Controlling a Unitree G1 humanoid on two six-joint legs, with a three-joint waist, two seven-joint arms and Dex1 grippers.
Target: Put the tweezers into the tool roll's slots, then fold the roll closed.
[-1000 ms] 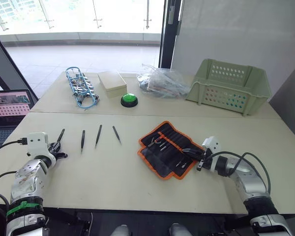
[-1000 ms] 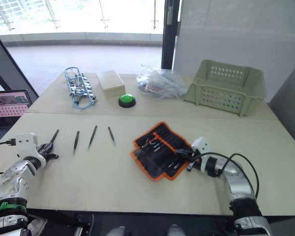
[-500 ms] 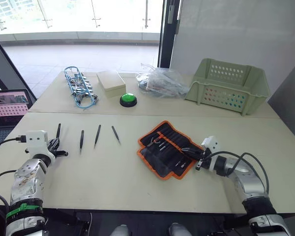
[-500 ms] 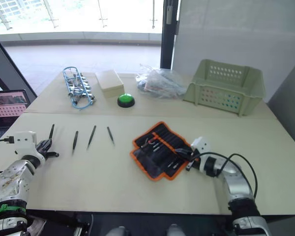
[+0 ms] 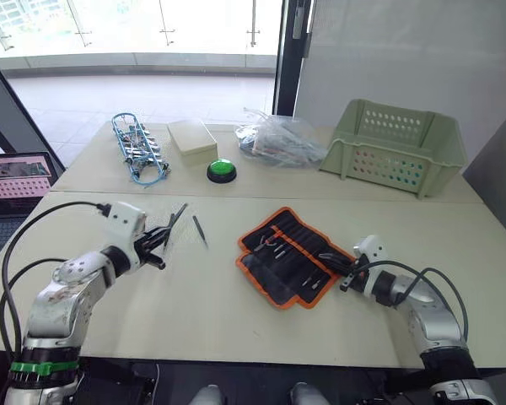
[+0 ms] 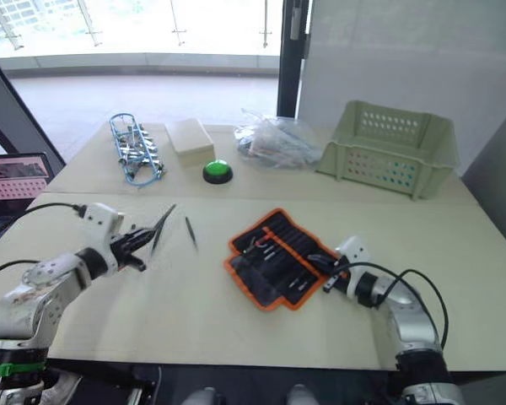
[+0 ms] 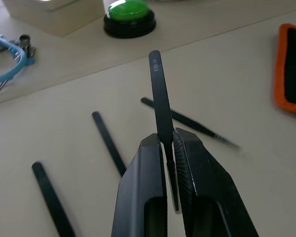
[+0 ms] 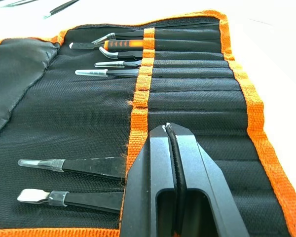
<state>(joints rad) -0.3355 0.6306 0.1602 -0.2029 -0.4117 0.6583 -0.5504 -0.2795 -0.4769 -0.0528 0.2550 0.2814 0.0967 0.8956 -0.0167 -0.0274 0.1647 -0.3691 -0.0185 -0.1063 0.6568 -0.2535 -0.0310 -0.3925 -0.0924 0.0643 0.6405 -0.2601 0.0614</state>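
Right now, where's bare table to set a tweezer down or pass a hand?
Free: the near strip of table between the left pincer and the roll; also right of the roll, in front of the basket. Crowded: the far edge with clip bundle, box, green button and bag; loose tweezers by the left pincer.

White print reading "ESD-14" is showing near the blunt end of the black tweezer (image 7: 160, 98) sitting clamped between the left gripper's (image 7: 168, 143) fingers

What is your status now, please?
Left gripper jaws shut on one tweezers, lifted off the table. Right gripper shut, over the open tool roll. Nothing in the way.
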